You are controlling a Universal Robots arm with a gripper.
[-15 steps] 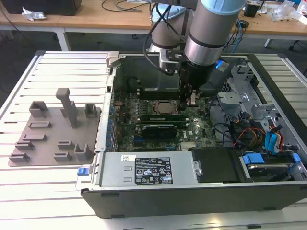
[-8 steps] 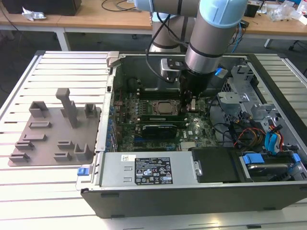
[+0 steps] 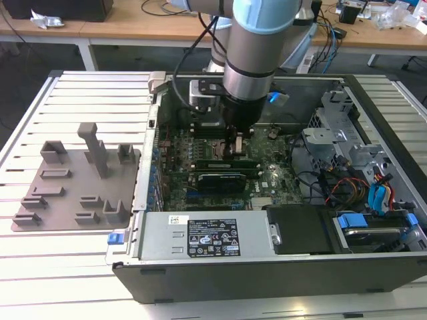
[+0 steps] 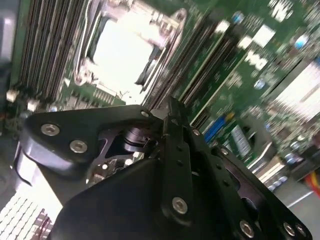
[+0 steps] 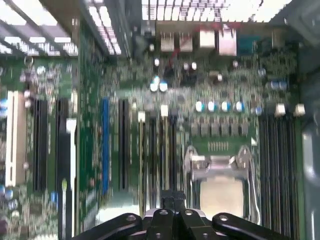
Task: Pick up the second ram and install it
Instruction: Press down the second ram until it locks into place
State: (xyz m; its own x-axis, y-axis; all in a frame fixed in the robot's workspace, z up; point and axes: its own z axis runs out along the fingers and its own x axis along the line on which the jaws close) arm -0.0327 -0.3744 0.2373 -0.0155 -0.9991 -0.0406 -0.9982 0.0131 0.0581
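Note:
In the exterior view my gripper (image 3: 238, 148) reaches down into the open computer case, with its tip low over the motherboard (image 3: 267, 180). Just under the tip a thin green ram stick (image 3: 223, 162) stands on edge in the memory slots beside the CPU socket (image 3: 212, 130). I cannot tell whether the tip touches the stick. In both wrist views the black fingers (image 5: 172, 202) sit together with nothing between them, above the slots (image 5: 157, 150) next to the socket (image 5: 220, 192). The socket (image 4: 127, 50) is bright in the second wrist view.
A wider black card (image 3: 217, 179) sits just in front of the ram. The gray holder tray (image 3: 73, 180) with upright blocks lies on the slatted table at the exterior view's left. The power supply (image 3: 200, 237), drive cage (image 3: 340, 133) and loose cables (image 3: 373, 193) crowd the case.

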